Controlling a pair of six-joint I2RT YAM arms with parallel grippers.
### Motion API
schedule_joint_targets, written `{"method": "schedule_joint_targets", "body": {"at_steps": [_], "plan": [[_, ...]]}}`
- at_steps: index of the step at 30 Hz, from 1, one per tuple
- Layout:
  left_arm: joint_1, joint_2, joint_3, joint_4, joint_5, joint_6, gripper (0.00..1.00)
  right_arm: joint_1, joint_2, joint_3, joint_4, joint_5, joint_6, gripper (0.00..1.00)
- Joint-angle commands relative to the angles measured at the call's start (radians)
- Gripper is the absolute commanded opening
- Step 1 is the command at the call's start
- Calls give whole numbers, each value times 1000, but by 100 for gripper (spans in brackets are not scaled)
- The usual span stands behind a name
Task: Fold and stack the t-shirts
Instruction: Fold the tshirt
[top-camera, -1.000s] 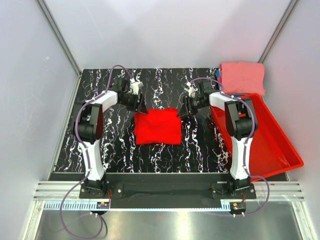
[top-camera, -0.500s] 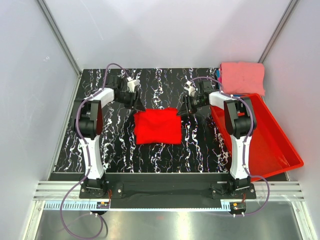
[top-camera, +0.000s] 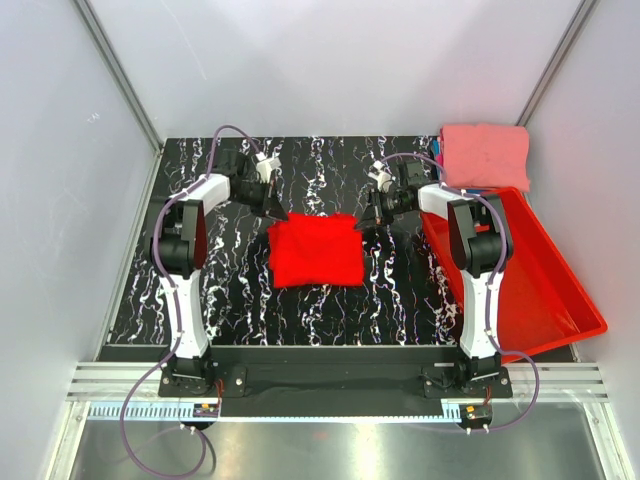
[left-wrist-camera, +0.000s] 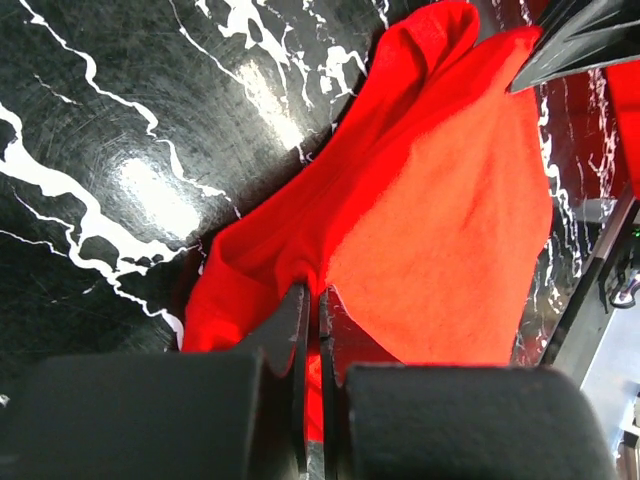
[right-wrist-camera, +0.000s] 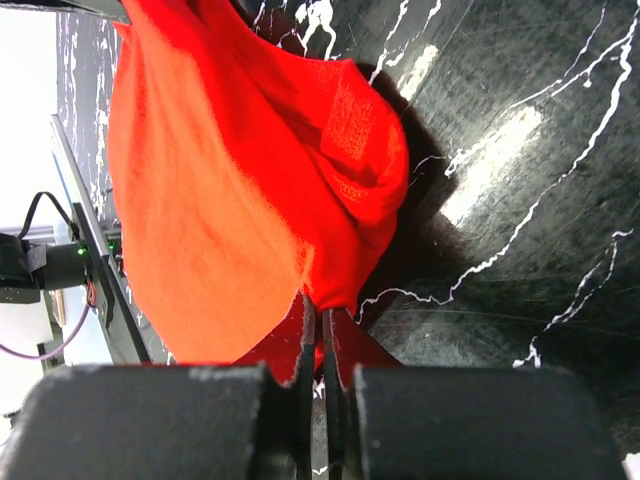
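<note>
both grippers pinched on the far corners of the folded red shirt

the red t-shirt (top-camera: 315, 250) lies folded into a rough square at the middle of the table (top-camera: 240, 290), a glossy black top veined with white like marble. its cloth is soft and slightly fuzzy, with rumpled folds along the far edge. the left gripper (left-wrist-camera: 312, 310) has its thin black jaws pressed together on the far left corner, red fabric bunched up between them. the right gripper (right-wrist-camera: 320, 315) is clamped the same way on the far right corner, where a ribbed hem curls over. a salmon-pink t-shirt (top-camera: 486, 155) sits folded at the far right corner of the table, just beyond a rigid, rectangular red plastic bin (top-camera: 540, 290).
</note>
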Motion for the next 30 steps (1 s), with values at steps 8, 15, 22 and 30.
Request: {"method": "schedule_joint_targets", "body": {"at_steps": [8, 15, 22, 30], "plan": [[-17, -249, -39, 67, -77, -91, 0, -6, -155, -57, 82, -50, 39, 0], [-16, -312, -93, 72, -158, -108, 0, 3, -170, -49, 116, -81, 69, 0], [-7, -357, -149, 155, -290, -226, 0, 22, -181, -38, 263, -117, 150, 2], [99, -291, -228, 293, -332, -450, 0, 60, -49, 46, 510, -81, 392, 4]]}}
